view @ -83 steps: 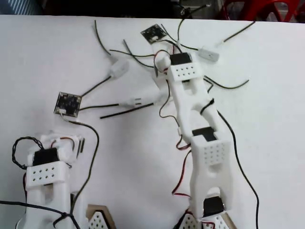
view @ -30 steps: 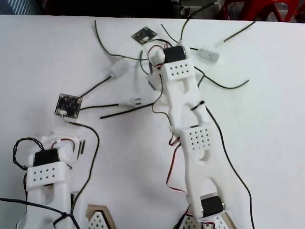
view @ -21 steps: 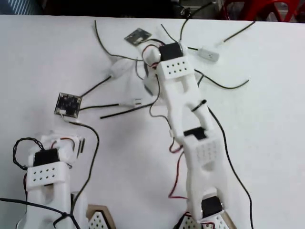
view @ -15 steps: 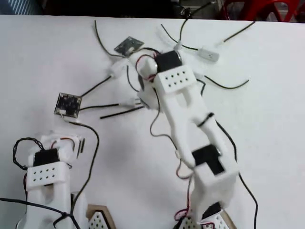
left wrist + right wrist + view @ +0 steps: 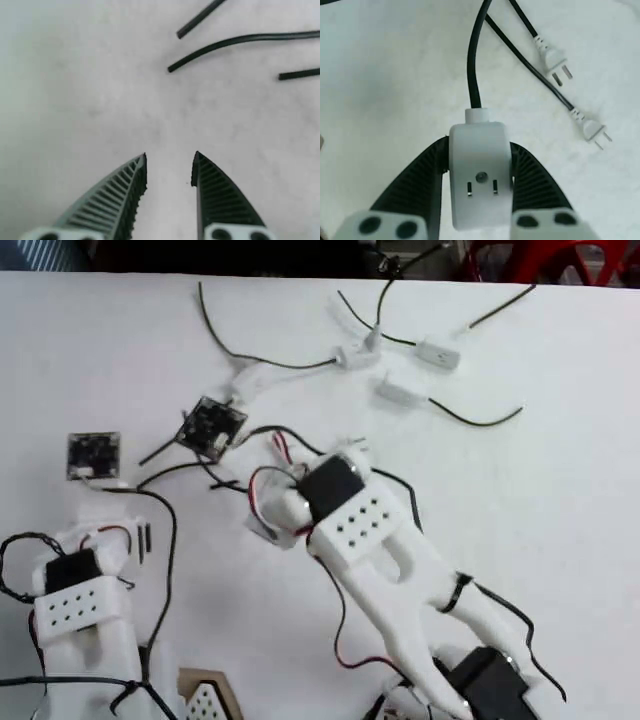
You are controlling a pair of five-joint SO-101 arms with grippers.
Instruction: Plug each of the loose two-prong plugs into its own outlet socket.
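My right gripper [image 5: 480, 146] is shut on a white outlet socket [image 5: 480, 175], whose two slots face the wrist camera and whose black cord [image 5: 474, 60] runs away from it. Beyond it two small white two-prong plugs [image 5: 555, 60] [image 5: 594, 131] lie loose on the table, on black cords. From above, the right arm [image 5: 350, 520] reaches over the table's middle with its gripper [image 5: 268, 525] pointing left. The left gripper [image 5: 169, 167] stands open over bare table, near the left front in the high view [image 5: 143, 540]. More white connectors [image 5: 438, 352] [image 5: 400, 392] [image 5: 355, 356] lie at the back.
Two small dark circuit boards [image 5: 93, 454] [image 5: 212, 427] sit at the left, one on each arm. Loose cable ends [image 5: 220, 45] lie ahead of the left gripper. The table's far edge [image 5: 300, 276] borders a dark area. Bare white table [image 5: 560, 500] shows at the right.
The right arm swung left and pulled back toward the front with the socket, dragging cords. Both circuit boards slid left, the right arm's also nearer. The left arm shifted slightly left.
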